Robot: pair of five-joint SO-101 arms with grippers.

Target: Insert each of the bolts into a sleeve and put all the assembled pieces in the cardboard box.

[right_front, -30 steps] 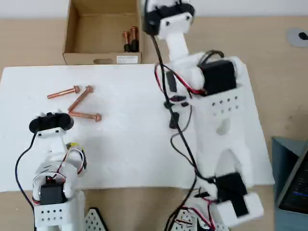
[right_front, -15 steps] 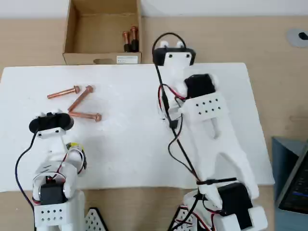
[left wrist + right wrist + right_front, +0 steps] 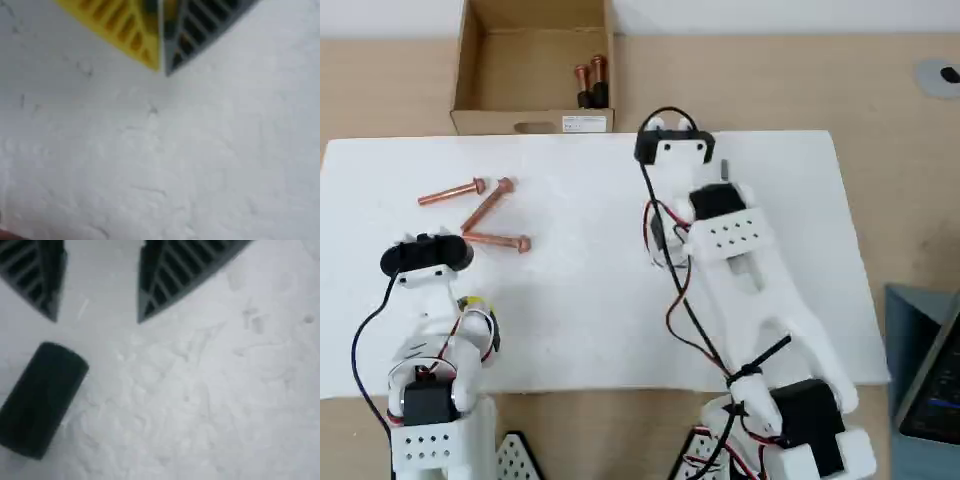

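Observation:
Three copper bolts point(image 3: 488, 203) lie loose on the white foam mat point(image 3: 580, 300), at its far left. In the cardboard box point(image 3: 470, 60) beyond the mat, two bolts in black sleeves point(image 3: 590, 84) rest against the right wall. My right gripper point(image 3: 95, 319) hovers open just over the mat with nothing between its fingers. A black sleeve point(image 3: 42, 400) lies on its side close by. In the high view the right gripper point(image 3: 670, 150) sits near the mat's far edge. My left gripper point(image 3: 162, 69) is shut and empty, low over bare foam, a little nearer than the bolts point(image 3: 425, 255).
The right arm's cables point(image 3: 670, 260) trail across the mat's middle. A dark laptop corner point(image 3: 925, 380) shows at the right edge and a grey disc point(image 3: 938, 75) at the far right. Bare wooden table point(image 3: 820, 80) surrounds the mat.
The right arm has drawn back from beside the box and come down over the mat's far edge. The left arm and the loose bolts have not moved.

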